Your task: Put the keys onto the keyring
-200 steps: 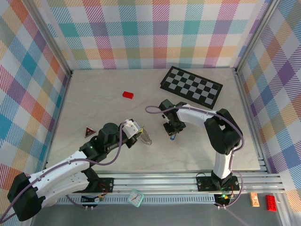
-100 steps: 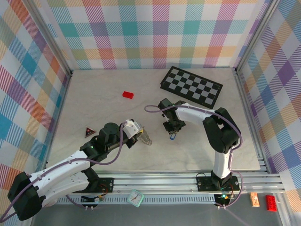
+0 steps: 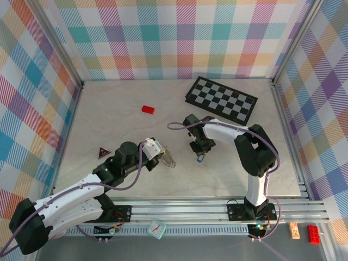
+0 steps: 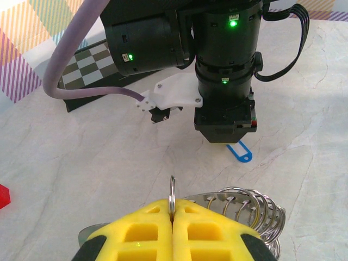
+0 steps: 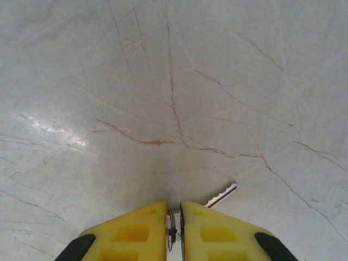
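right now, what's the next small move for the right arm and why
Probably close the right tool slightly: its fingers are still part open around the blue key, low against the table, while the left tool pinches the ring upright nearby, ready for threading.

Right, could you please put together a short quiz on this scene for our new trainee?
1. Which is nearer the flat black-and-white checkerboard: the left gripper or the right gripper?
2. True or false: the left gripper is shut on the thin silvery metal keyring.
3. In the left wrist view, what shows just below the right gripper's tip? A the checkerboard; B the small blue plastic-headed key; C the keyring.
Key: 1 the right gripper; 2 true; 3 B.
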Motion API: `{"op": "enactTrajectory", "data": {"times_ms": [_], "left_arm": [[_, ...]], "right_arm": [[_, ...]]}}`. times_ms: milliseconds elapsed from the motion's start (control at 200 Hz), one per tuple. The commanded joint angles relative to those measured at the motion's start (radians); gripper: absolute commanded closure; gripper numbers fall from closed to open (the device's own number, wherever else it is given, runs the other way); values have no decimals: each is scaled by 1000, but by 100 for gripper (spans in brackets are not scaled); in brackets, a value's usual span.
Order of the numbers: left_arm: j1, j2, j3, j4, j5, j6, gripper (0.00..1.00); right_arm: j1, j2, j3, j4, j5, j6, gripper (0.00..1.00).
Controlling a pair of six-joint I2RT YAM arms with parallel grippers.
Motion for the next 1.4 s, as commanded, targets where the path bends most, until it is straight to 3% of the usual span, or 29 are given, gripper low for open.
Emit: {"op": "enactTrajectory", "data": {"times_ms": [0, 320, 520, 695, 845, 1185, 1395], "left_arm": [[-7, -2, 18, 36, 23, 16, 100], [-7, 3, 20, 40, 25, 17, 100], [-7, 2, 20, 40, 25, 17, 100], [-7, 1, 22, 35, 25, 17, 100], [-7, 2, 45, -7, 34, 0, 100], [-7, -14, 82, -74, 79, -60, 100], [-7, 18, 120, -89, 118, -128, 100]], "right_arm": [[6, 6, 32, -41, -3, -7, 85], [5, -3, 33, -53, -12, -3, 88], [6, -3, 39, -69, -17, -4, 100], [5, -41, 47, -78, -42, 5, 100], [13, -189, -1, -16, -109, 1, 100], [12, -668, -256, 330, -411, 11, 100], [12, -819, -348, 471, -554, -52, 100]]}}
